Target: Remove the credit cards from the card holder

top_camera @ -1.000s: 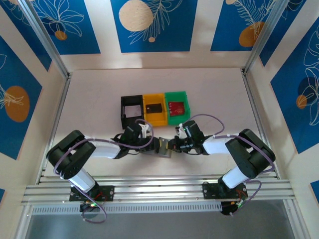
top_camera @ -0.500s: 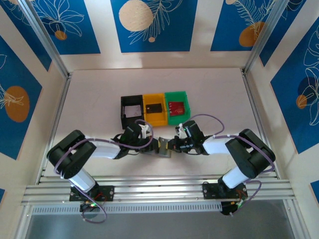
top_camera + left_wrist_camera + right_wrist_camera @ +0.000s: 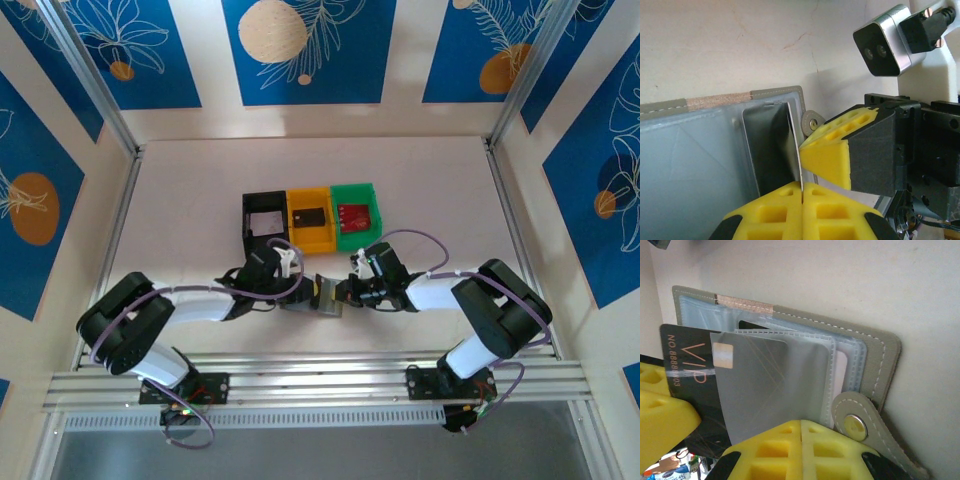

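L claw (image 3: 801, 187) pinches 1 of 2 cards (image 3: 755, 385) in holder (image 3: 875, 347).

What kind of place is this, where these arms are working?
Probably a robotics lab test cell: a left arm and right arm bolted to an aluminium rail, a table boxed in by blue patterned panels, and a row of small coloured bins.

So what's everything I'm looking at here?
table: one, beige, under everything
black bin, yellow bin, green bin: one each, side by side mid-table
pale card, dark card, red card: one in each bin, same order
card holder: one, grey, pale-blue inside, open between the hands
black card: one, sticking out of holder
clear holder sleeve: one, overlapping black card
left hand: one, yellow, shut on black card
right hand: one, yellow, shut on clear holder sleeve
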Robot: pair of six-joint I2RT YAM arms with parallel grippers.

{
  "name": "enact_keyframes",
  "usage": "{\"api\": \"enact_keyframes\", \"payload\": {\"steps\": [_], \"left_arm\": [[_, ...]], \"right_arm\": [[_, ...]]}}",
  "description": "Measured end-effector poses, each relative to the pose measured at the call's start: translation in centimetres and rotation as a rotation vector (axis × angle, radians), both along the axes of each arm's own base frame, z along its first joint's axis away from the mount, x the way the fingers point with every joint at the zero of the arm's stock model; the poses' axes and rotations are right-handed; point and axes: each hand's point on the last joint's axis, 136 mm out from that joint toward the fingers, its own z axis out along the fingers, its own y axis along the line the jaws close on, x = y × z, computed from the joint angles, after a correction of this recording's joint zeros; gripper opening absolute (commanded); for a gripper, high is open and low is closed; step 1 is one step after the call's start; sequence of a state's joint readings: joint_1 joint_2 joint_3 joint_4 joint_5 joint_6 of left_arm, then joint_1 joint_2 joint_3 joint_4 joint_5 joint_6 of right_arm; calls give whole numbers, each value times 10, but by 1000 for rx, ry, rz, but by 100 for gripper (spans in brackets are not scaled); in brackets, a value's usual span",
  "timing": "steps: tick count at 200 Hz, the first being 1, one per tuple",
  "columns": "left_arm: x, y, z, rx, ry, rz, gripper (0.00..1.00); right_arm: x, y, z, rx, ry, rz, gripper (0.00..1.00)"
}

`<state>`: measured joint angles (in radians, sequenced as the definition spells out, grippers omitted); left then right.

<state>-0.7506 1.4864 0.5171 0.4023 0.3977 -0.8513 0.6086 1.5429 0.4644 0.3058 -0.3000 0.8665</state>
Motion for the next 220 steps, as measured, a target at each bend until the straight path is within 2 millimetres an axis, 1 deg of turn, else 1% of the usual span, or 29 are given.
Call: {"api": "enact_keyframes", "payload": {"steps": [33,73,93,110,119,132,142,155,173,186,202,220], "left_arm": [[1,9,9,17,-27,4,0],[5,19,36,-13,-93,8,0],[4,26,43,-12,-102,4,0],[0,32,44,15,-98,-6,0],[-2,35,46,30,-100,-15,0],[-6,39,51,44,-108,-25,0],[-9,42,55,44,-115,-30,0],[-13,43,60,33,-118,-45,0],[-20,42,63,14,-105,-77,0],[-25,41,62,13,-92,-101,0],[-29,43,62,14,-84,-108,0],[-30,43,71,-15,-105,-100,0]], "right_arm": [[-1,-1,0,-3,3,0,0],[-3,-3,0,-15,5,5,0],[-6,-5,1,-31,7,18,0],[-10,-8,6,-47,5,36,9],[-10,-9,12,-48,-9,44,16],[-9,-9,27,-34,-51,55,26],[-7,-8,43,-13,-107,69,35],[-6,-7,62,19,-169,76,42],[-8,-6,89,76,-245,83,48],[-11,-6,100,112,-281,92,49],[-19,-6,103,148,-297,106,52],[-30,-9,95,184,-287,111,55]]}}
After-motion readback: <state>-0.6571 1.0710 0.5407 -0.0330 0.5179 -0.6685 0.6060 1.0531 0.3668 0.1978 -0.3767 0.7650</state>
